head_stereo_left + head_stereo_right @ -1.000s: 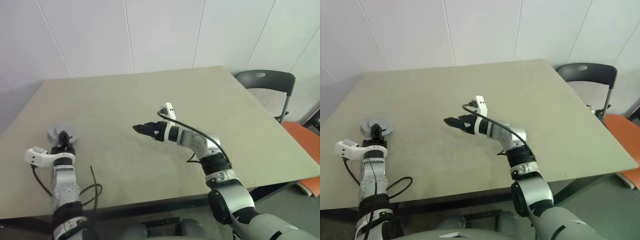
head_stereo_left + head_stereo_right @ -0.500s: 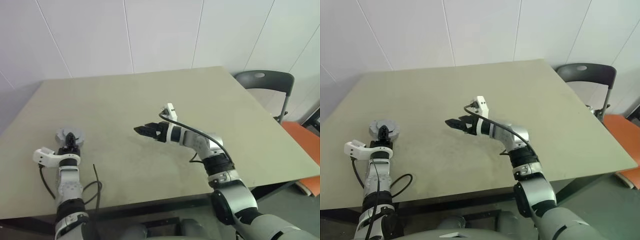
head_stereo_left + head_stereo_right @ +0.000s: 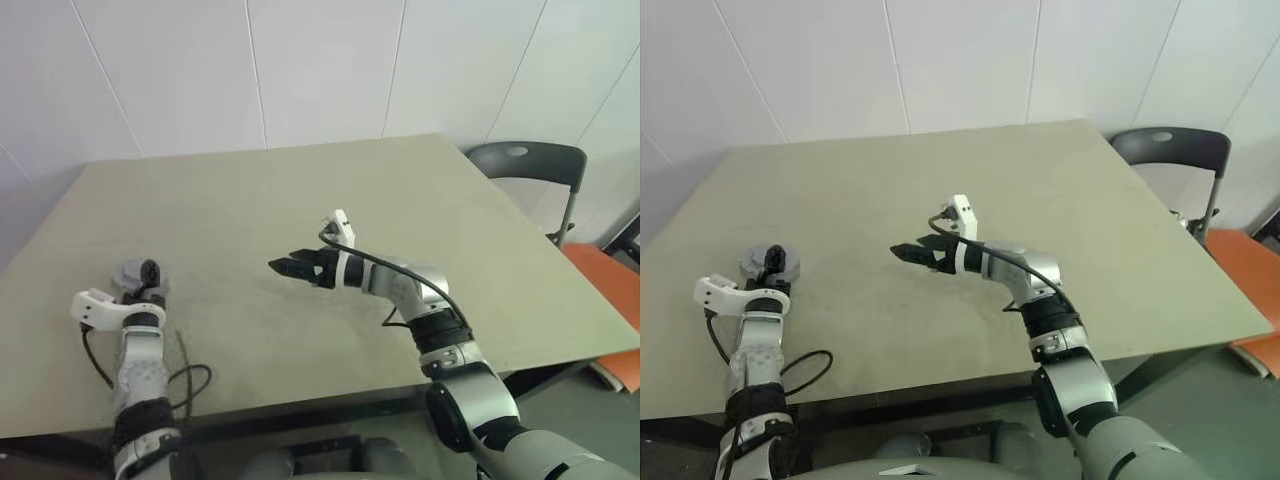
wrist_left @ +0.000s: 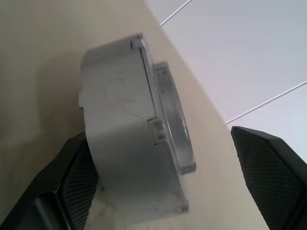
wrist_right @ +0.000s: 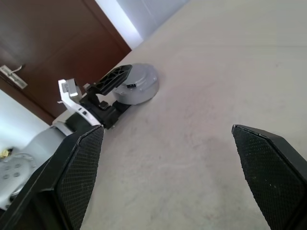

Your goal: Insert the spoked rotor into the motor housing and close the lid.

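The motor housing with its lid [image 3: 130, 271] on is a grey round piece lying on the table [image 3: 300, 190] at the far left. In the left wrist view the motor housing has a thick grey wall with a thinner silvery ring on top. My left gripper [image 3: 150, 272] stands open around it, one finger on each side. My right gripper [image 3: 281, 266] hovers open over the middle of the table, pointing left toward the motor housing, with nothing between its fingers. The spoked rotor is hidden.
A black cable [image 3: 188, 372] loops by my left arm at the table's front edge. A dark chair [image 3: 530, 165] stands past the table's right corner, with something orange [image 3: 605, 275] beside it. A brown door [image 5: 48, 38] stands beyond the table's left side.
My left gripper's fingers have spread wide apart around the motor housing, and the hand has shifted slightly to the right. The right arm has stayed where it was.
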Controlling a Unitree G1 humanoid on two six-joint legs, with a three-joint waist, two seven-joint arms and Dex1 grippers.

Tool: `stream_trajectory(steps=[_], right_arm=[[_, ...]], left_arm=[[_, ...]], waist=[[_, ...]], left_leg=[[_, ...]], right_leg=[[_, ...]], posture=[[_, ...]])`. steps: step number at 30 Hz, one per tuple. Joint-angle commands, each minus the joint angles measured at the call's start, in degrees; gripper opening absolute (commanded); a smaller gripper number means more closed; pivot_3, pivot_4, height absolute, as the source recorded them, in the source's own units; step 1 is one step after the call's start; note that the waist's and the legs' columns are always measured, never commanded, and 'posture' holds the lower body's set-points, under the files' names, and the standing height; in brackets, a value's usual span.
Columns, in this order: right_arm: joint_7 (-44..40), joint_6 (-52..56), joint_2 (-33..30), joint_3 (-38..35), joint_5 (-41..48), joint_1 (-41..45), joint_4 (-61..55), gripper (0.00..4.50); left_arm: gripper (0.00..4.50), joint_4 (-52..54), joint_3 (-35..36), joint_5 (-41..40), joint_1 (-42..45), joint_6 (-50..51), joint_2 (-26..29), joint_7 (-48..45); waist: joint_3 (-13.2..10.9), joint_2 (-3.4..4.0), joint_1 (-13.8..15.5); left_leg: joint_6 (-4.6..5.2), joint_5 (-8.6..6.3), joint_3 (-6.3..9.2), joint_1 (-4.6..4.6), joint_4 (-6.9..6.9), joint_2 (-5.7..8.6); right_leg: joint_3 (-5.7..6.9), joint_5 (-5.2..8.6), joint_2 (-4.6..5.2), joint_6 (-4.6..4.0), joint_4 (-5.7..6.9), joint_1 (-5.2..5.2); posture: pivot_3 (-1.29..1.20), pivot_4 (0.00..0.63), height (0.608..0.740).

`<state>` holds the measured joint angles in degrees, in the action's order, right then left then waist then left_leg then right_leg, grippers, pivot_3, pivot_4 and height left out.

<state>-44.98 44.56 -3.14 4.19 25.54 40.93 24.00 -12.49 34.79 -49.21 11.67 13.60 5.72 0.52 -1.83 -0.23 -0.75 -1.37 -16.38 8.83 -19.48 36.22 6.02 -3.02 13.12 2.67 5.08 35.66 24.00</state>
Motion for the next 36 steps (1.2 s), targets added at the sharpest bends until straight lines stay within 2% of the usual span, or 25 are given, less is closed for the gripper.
stream_trajectory(steps=[1, 6, 11, 15, 18, 24, 27, 31, 33, 36], right_arm=[[-1.6, -0.1, -0.6, 0.3, 0.7, 0.7, -3.2, 4.50], [-4.4, -0.5, -4.0, 1.2, -0.2, 1.0, -3.8, 4.50], [-3.3, -5.2, -7.6, 2.0, -4.2, 1.4, -2.8, 4.50], [-0.8, -10.8, -8.5, 0.2, -6.3, 1.4, -2.3, 4.50], [0.5, -15.3, -8.5, 0.4, -8.1, 0.8, -3.1, 4.50], [2.6, -22.5, -7.6, 0.1, -10.1, -0.7, -1.8, 4.50], [3.4, -23.2, -7.2, -1.0, -9.4, -1.3, -1.0, 4.50], [3.6, -25.8, -7.6, -0.2, -10.9, -2.0, -0.5, 4.50], [4.4, -31.4, -7.4, 0.1, -12.8, -2.8, -0.1, 4.50], [4.0, -33.5, -7.0, 0.0, -13.2, -3.0, 1.2, 4.50]], left_arm=[[4.47, 10.5, -4.1, -1.8, -4.6, 10.3, -1.6, 7.1], [4.47, 26.0, -5.1, -10.0, -11.0, 21.7, -4.6, 19.0], [4.47, 33.6, -6.4, -13.5, -11.9, 27.4, -1.2, 22.7], [4.47, 35.4, -11.9, -3.6, -10.0, 22.6, 7.8, 9.4], [4.47, 32.7, -17.5, 7.3, -9.2, 12.9, 14.6, -4.0], [4.47, 24.8, -25.8, 19.7, -9.7, -1.8, 20.0, -23.6], [4.47, 19.5, -27.8, 27.3, -8.0, -7.8, 21.7, -25.5], [4.47, 14.1, -26.2, 31.6, -4.8, -12.4, 21.2, -24.2], [4.47, 12.4, -26.3, 33.5, -4.2, -15.0, 21.3, -24.5], [4.47, 12.2, -26.0, 33.5, -4.3, -17.1, 20.5, -25.9]], waist=[[0.0, 0.00, 0.0], [0.0, 0.05, 0.2], [0.0, 0.05, 0.2], [-0.1, 0.09, 0.1], [-0.1, 0.18, 0.0], [-0.1, 0.23, 0.1], [-0.1, 0.26, 0.1], [-0.1, 0.26, 0.2], [-0.1, 0.26, 0.1], [-0.1, 0.25, 0.0]], left_leg=[[0.01, -0.01, -0.01, 0.00, -0.01, 0.00], [0.02, -0.02, 0.01, 0.07, 0.01, 0.01], [0.02, -0.02, 0.11, 0.14, 0.04, 0.00], [-0.14, 0.07, 0.16, 0.11, 0.00, -0.07], [-0.17, 0.09, 0.10, 0.15, -0.07, -0.06], [-0.15, 0.08, 0.04, 0.10, -0.16, -0.04], [-0.14, 0.08, 0.06, 0.06, -0.18, -0.06], [-0.14, 0.08, 0.08, 0.07, -0.14, -0.07], [-0.14, 0.08, 0.10, 0.07, -0.14, -0.07], [-0.13, 0.08, 0.06, 0.07, -0.16, -0.06]], right_leg=[[-0.01, 0.00, 0.01, 0.00, -0.02, 0.00], [0.03, 0.01, 0.01, 0.01, -0.09, -0.17], [0.13, 0.02, -0.02, 0.02, -0.18, -0.32], [0.22, 0.02, -0.10, -0.02, -0.15, -0.27], [0.18, 0.02, -0.13, -0.07, -0.17, -0.28], [0.12, 0.03, -0.10, -0.11, -0.28, -0.22], [0.11, 0.02, -0.07, -0.08, -0.27, -0.16], [0.11, 0.00, -0.06, -0.06, -0.20, -0.14], [0.11, 0.00, -0.06, -0.05, -0.18, -0.13], [0.09, -0.01, -0.04, -0.04, -0.19, -0.12]], posture=[[0.00, 0.000, 0.740], [0.00, 0.000, 0.740], [0.00, 0.000, 0.740], [0.00, 0.000, 0.740], [0.00, 0.000, 0.740], [0.00, 0.000, 0.740], [0.00, 0.000, 0.740], [0.00, 0.000, 0.740], [0.00, 0.000, 0.740], [0.00, 0.000, 0.740]])
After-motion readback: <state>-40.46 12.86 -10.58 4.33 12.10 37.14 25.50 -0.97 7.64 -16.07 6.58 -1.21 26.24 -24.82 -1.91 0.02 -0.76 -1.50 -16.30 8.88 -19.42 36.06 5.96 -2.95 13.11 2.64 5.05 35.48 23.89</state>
